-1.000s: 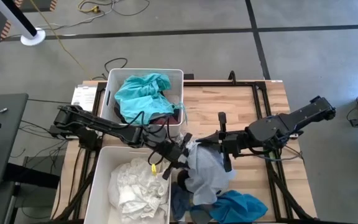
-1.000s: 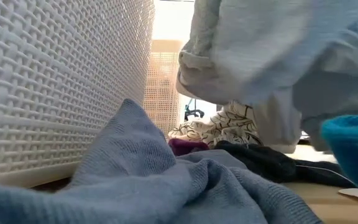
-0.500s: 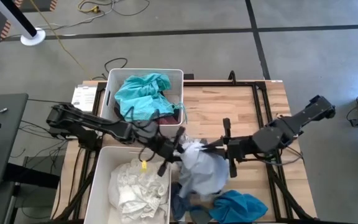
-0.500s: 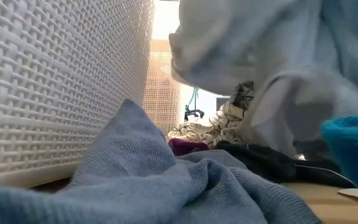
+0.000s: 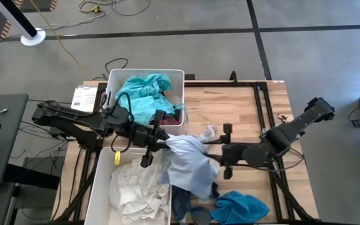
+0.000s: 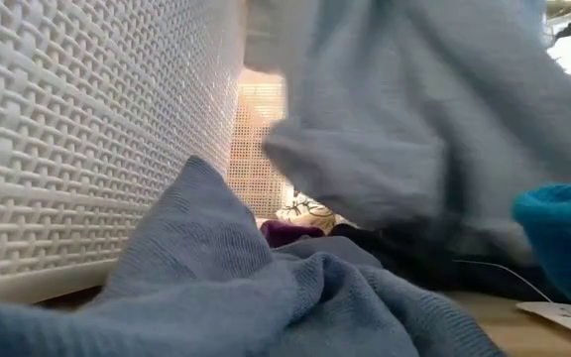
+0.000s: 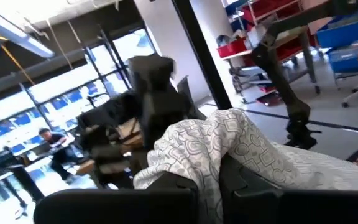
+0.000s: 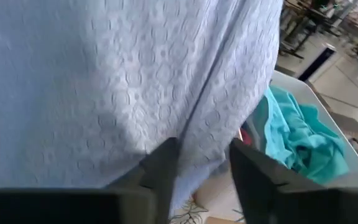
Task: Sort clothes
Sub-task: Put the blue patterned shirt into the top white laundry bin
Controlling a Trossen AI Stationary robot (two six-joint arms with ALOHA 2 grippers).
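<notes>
My left gripper (image 5: 157, 142) (image 7: 209, 186) is shut on a pale grey patterned garment (image 5: 189, 165) (image 8: 104, 81), raised between the two white bins. This garment fills the top of the low view (image 6: 414, 119). My right gripper (image 5: 221, 156) (image 8: 204, 177) is open at the garment's right side; whether its fingers touch the cloth I cannot tell. Under the garment, a pile of clothes lies on the table: a blue-grey piece (image 6: 216, 288), dark pieces and a bright blue one (image 5: 239, 206). My left gripper pinches a bunched fold at the pale garment's upper end (image 7: 207, 158) between its two fingers. The fingers come about level from the table's left. The cloth hangs slack below and to the right, its lower end (image 5: 195, 187) hanging in the air above the pile.
The far bin (image 5: 112, 81) holds teal cloth (image 5: 144, 94). The near bin (image 5: 99, 181) (image 6: 87, 129) holds white clothes (image 5: 136, 187). A small patterned part of the held garment hangs out over the bare wood, and the table's right half (image 5: 255, 112) is open wood.
My left gripper has risen and drawn back toward the table's left and far edges, taking the pale garment with it. The garment's upper end now stands over the near bin's corner. Its right side has come away from my right gripper, which has sunk slightly toward the near edge.
</notes>
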